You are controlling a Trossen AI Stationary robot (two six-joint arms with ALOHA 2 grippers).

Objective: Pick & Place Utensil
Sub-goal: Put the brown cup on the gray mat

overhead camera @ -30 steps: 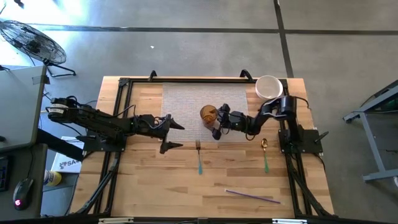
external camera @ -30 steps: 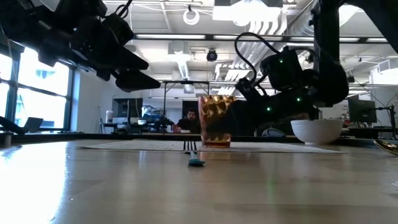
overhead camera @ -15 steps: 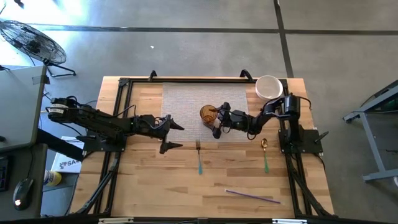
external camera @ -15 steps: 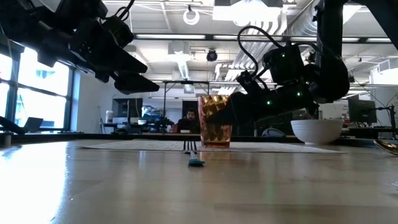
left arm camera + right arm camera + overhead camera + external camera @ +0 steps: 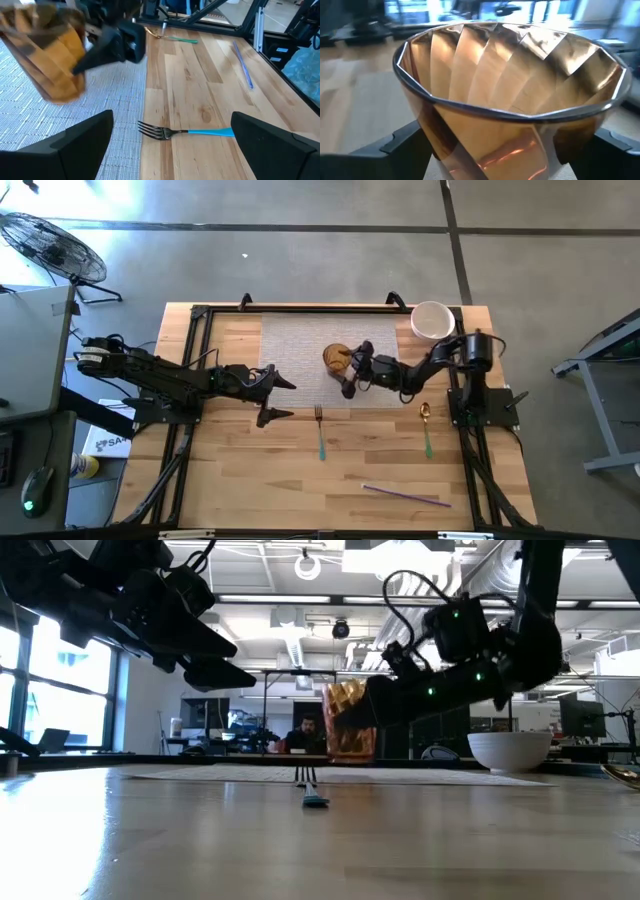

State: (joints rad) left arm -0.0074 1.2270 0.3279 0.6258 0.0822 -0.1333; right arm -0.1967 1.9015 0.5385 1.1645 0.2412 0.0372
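Three utensils lie on the bare wood in the high view: one fork (image 5: 319,430) with tines toward the mat (image 5: 300,340) and blue handle toward the near edge, one spoon (image 5: 426,428) parallel to it, one purple straw (image 5: 405,495) crosswise, plus one white bowl (image 5: 432,319). The right gripper (image 5: 347,372) clasps the one amber cup (image 5: 336,360); the left gripper (image 5: 280,399) hovers spread wide, empty, beside the fork. In the low view the cup (image 5: 348,720) looks tilted, possibly lifted off the mat; the left wrist view shows the fork (image 5: 186,132) between the open fingers (image 5: 70,142).
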